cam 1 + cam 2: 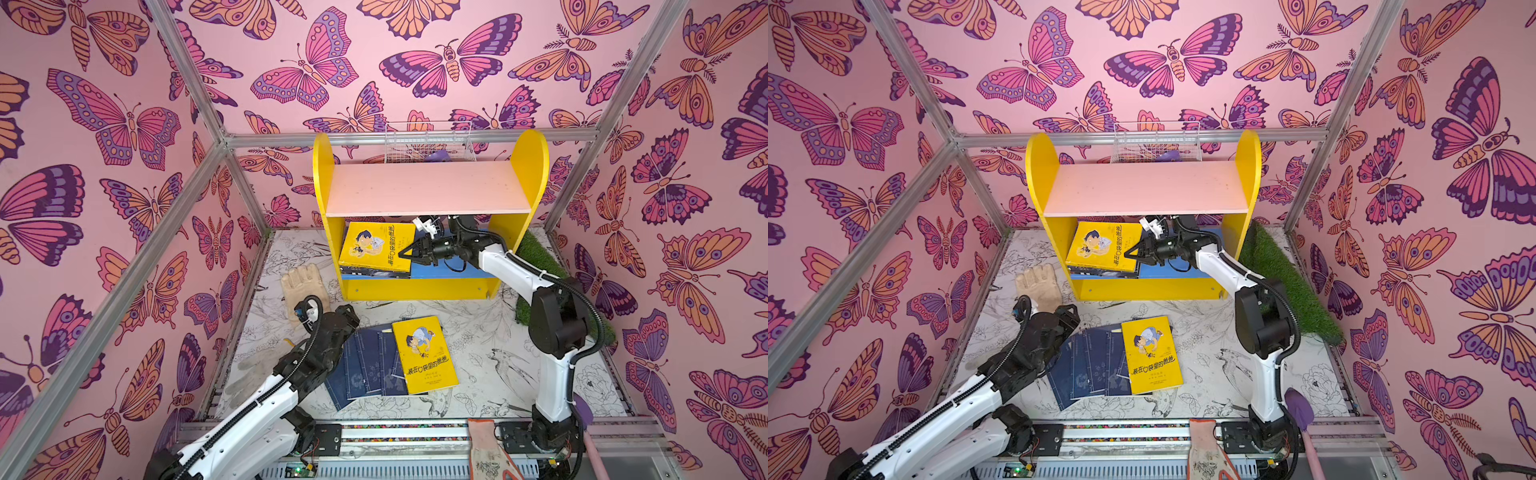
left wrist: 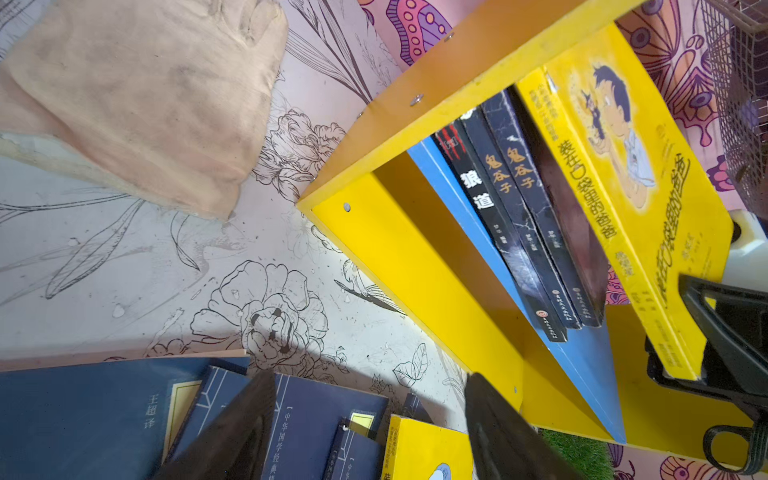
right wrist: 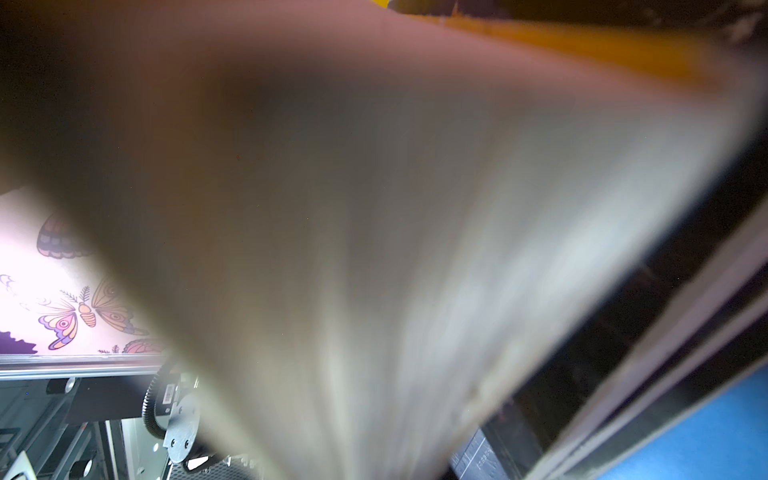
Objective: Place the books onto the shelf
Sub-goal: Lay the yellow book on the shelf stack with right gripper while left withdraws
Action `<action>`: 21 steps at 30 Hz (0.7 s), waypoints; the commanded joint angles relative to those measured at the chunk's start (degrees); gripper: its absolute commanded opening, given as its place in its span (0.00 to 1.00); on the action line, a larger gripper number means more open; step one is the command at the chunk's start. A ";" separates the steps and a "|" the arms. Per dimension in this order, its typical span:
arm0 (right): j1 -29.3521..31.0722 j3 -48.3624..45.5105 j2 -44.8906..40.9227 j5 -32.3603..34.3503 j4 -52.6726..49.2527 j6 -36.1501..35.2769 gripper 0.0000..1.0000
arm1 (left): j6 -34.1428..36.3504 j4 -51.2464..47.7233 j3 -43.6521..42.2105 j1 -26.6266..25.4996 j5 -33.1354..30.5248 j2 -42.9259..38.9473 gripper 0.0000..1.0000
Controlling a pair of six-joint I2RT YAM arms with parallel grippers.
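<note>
In both top views my right gripper point(image 1: 409, 252) is clamped on the edge of a yellow book point(image 1: 374, 247), which leans over dark books point(image 1: 374, 274) on the lower board of the shelf point(image 1: 534, 166). In the left wrist view my left gripper point(image 2: 370, 378) gapes wide, empty, over navy books point(image 2: 311, 415) on the table point(image 2: 124, 291). The right wrist view shows mostly blurred page edges point(image 3: 374, 249).

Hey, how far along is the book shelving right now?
Partly done. Some dark books already lie stacked on the blue lower board of the shelf. In hand: the right end effector is shut on a yellow book over that stack. Left to do: several navy books and a second yellow book lie on the table, with the open left end effector above them.
</note>
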 commanded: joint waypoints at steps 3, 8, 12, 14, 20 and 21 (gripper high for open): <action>0.54 8.09 2.52 -0.08 -3.96 -5.77 0.25 | -0.45 0.71 1.08 0.40 1.16 0.60 0.74; 0.57 12.95 3.07 6.92 -12.99 -10.85 0.51 | -0.76 1.07 1.08 0.36 1.60 0.94 0.74; 0.73 14.20 1.94 11.09 -16.49 -13.00 0.57 | -1.17 1.25 0.74 0.39 1.71 0.65 0.73; 0.84 15.40 1.65 13.75 -19.12 -14.37 0.59 | -1.45 1.39 0.48 0.33 1.75 0.42 0.73; 3.83 21.53 2.80 23.34 -28.35 -19.77 0.67 | -1.77 1.46 0.22 0.38 1.73 0.24 0.73; 4.29 22.10 3.05 25.67 -28.81 -20.09 0.67 | -1.78 1.47 0.20 0.37 1.73 0.20 0.73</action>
